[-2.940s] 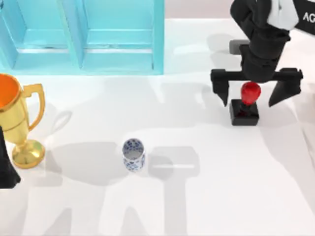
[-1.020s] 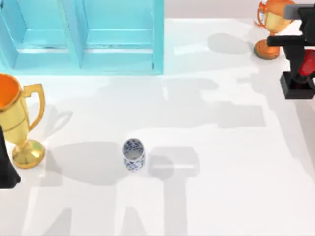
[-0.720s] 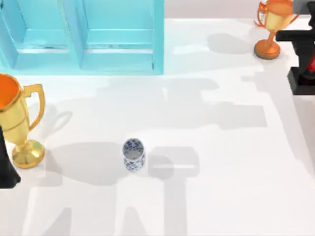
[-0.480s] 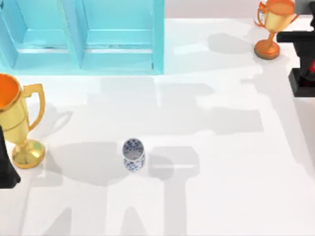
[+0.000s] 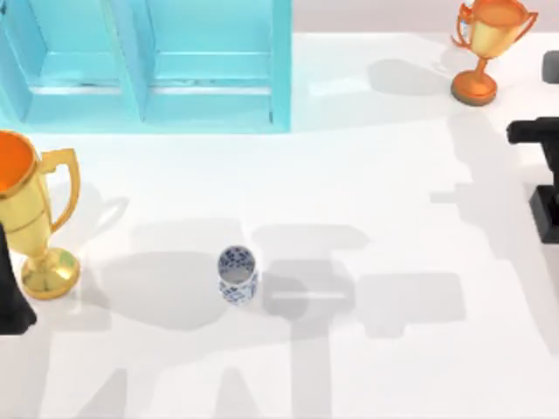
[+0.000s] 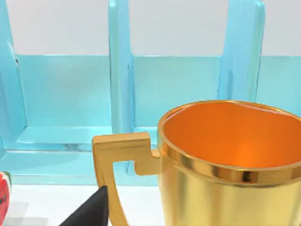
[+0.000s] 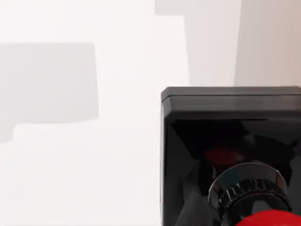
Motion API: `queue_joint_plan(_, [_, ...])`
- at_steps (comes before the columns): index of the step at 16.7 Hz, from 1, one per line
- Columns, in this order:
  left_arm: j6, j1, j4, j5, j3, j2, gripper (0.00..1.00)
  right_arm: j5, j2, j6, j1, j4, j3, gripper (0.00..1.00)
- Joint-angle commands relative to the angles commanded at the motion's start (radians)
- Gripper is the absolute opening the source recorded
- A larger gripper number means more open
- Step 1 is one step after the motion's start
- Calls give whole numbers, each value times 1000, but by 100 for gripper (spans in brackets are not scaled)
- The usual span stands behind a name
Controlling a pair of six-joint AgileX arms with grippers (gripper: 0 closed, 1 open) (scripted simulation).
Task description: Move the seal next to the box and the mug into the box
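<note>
The right claw point(image 5: 546, 140) is sitting at the far right edge of the top view, a black bar with the seal point(image 5: 548, 214) just below it, cut off by the frame. In the right wrist view the seal point(image 7: 233, 155) is showing its black square base and the rim of its red knob close under the camera, with white bench behind it. Whether the right claw is gripping the seal or is open around it cannot be told from these views.

Outward from that claw, the white bench point(image 5: 393, 367) is lying bare and flat, crossed by soft grey shadows. A small orange-gold trophy point(image 5: 486, 44) is standing up-frame of the claw, near the bench's far right corner. Well to the claw's left, the mug point(image 5: 237, 274) is standing upright in open bench. Farther left and toward the back, the blue box point(image 5: 210, 65) is resting with its open compartments facing up, apart from the mug.

At the far left edge, a large gold trophy point(image 5: 31, 209) is standing just beside the left arm's claw point(image 5: 10, 301); its fingers cannot be judged. In the left wrist view the trophy point(image 6: 225, 165) is looming close, with the box point(image 6: 70, 103) behind it.
</note>
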State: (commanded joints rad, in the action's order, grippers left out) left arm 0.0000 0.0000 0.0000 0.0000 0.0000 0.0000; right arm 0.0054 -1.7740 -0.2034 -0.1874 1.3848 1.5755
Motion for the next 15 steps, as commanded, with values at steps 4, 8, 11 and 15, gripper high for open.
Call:
queue_joint_plan(4, [0, 0, 0, 0, 0, 0, 100, 0, 92, -18, -20, -18, -99, 0])
queue_joint_plan(8, [0, 0, 0, 0, 0, 0, 100, -1, 88, -19, -15, -16, -98, 0])
queue_joint_plan(11, [0, 0, 0, 0, 0, 0, 100, -1, 87, -18, -17, -55, -135, 0])
queue_joint_plan(15, [0, 0, 0, 0, 0, 0, 100, 0, 79, -21, -20, -195, -259, 0])
